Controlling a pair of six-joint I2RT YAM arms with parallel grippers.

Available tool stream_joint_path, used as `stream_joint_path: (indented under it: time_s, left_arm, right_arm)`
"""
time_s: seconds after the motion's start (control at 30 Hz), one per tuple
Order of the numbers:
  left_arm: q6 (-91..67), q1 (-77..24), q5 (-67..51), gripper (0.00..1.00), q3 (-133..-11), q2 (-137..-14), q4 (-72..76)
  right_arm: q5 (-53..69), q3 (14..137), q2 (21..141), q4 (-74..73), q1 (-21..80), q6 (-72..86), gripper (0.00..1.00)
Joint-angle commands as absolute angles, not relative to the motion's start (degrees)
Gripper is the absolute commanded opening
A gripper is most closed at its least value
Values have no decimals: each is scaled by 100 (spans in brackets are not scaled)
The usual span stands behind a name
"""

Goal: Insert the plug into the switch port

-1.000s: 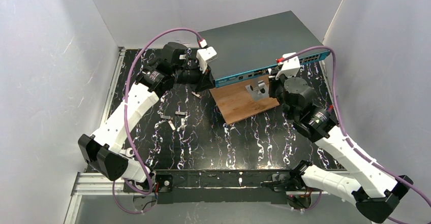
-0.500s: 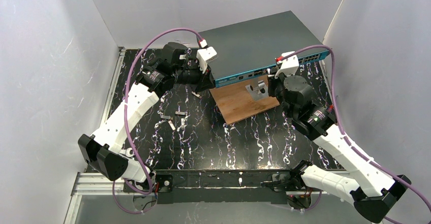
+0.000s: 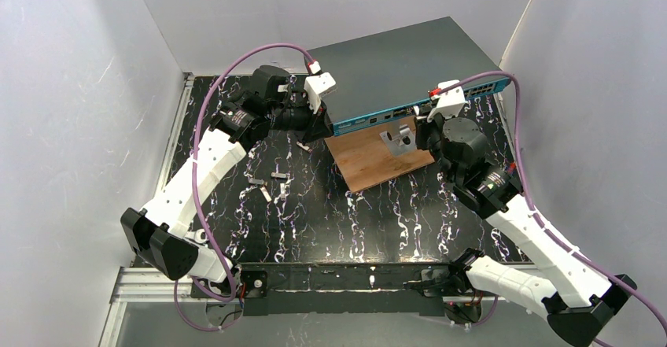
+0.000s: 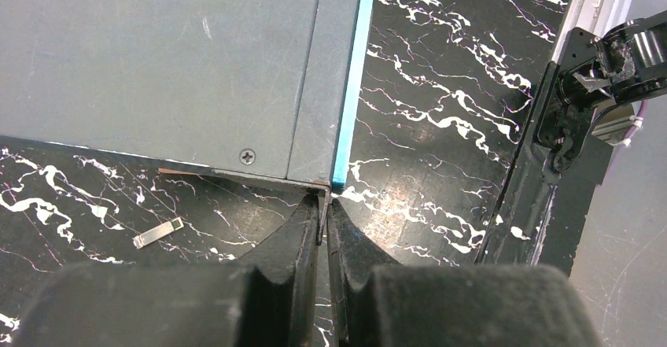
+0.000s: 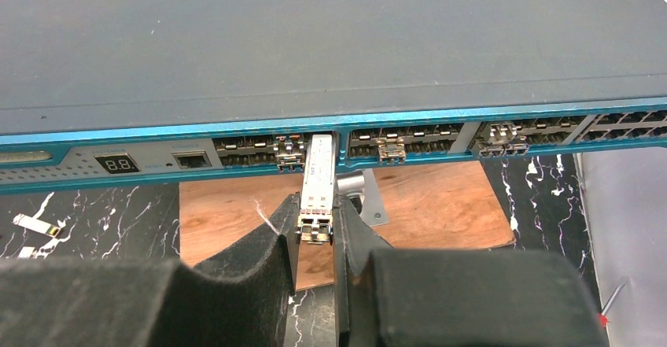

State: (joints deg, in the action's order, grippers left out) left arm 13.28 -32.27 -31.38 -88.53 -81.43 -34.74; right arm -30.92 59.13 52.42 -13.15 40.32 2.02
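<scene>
The only writing that reads clearly is on the switch (image 5: pixel 315 40): a small display (image 5: pixel 118 163) at the left of its teal front strip (image 5: pixel 440 117) shows "8.8". A pale label further left is too small to read.

In the right wrist view, the right gripper (image 5: pixel 316 219) is clamped on the plug (image 5: pixel 316 182), a slim silver module pinched by its near end between the two black fingers (image 5: pixel 267 233). The plug points straight away from the gripper, and its far end reaches the front strip at a socket between two banks of ports. How deep it sits cannot be told.

The left gripper (image 4: pixel 324 221) is closed to a slit at the switch's near left corner, with a thin metal edge of that corner between the tips.

Under the switch's front lies a brown wooden board (image 5: pixel 440 205) carrying a small grey metal bracket (image 5: pixel 370 205). Board and switch rest on a black table (image 3: pixel 377 221) veined with white like marble. A few small metal pieces (image 3: pixel 271 182) lie on it, well apart from the switch. White walls (image 3: pixel 71 87) close in the left, the right and the back, and purple cables (image 3: pixel 236 68) arc along both arms.
</scene>
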Motion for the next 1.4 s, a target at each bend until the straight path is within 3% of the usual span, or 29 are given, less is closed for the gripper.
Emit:
stream_joint_path:
  time_s: [0.0,1.37]
  left_arm:
    - [1305,-3313,-3522,0,-8813,-7822,-3851]
    - [1292,-3339,-3585,0,-8877,-7876,-3947]
  right_arm:
    - [-2867,5912,5129,-743,4008,152,1]
    - [-2023,5543,5073,-715,3851,94,1]
